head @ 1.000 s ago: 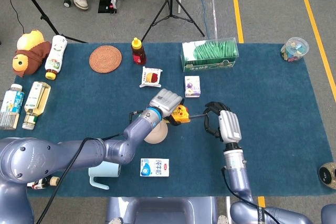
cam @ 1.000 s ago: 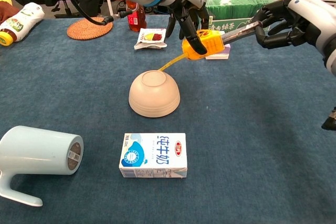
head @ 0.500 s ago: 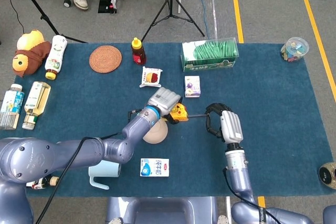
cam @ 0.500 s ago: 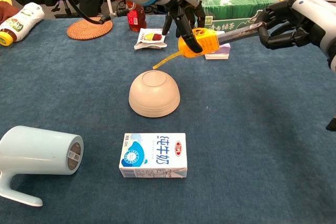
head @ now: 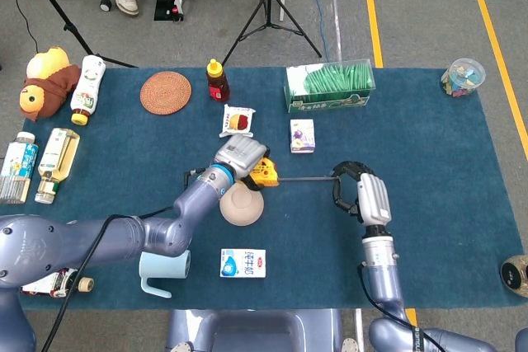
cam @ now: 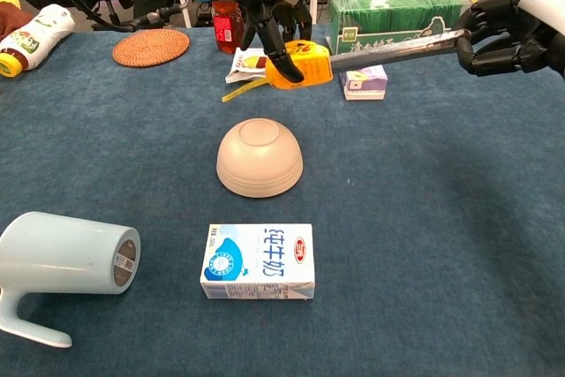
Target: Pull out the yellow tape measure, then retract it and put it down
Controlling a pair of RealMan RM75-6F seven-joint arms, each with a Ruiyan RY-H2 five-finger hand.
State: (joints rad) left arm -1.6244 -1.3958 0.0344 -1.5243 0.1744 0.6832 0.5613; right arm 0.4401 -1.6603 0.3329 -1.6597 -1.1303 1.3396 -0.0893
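My left hand (head: 238,157) (cam: 269,8) grips the yellow tape measure (head: 264,173) (cam: 298,62) above the table, behind the upturned beige bowl (head: 242,204) (cam: 259,157). A dark blade of tape (head: 304,178) (cam: 395,46) runs from the case to my right hand (head: 360,195) (cam: 516,31), which pinches its end. A short yellow strap (cam: 237,90) dangles from the case's left side.
A milk carton (head: 243,263) (cam: 258,260) lies in front of the bowl, a pale blue mug (head: 163,271) (cam: 66,258) on its side to the left. Behind are a small purple box (head: 302,135) (cam: 364,82), a snack packet (head: 238,121), a box of green tea bags (head: 329,86) and a red bottle (head: 217,80).
The hands have moved apart: the left carried the case leftward and back, the right drifted rightward, so the drawn-out blade is now much longer.
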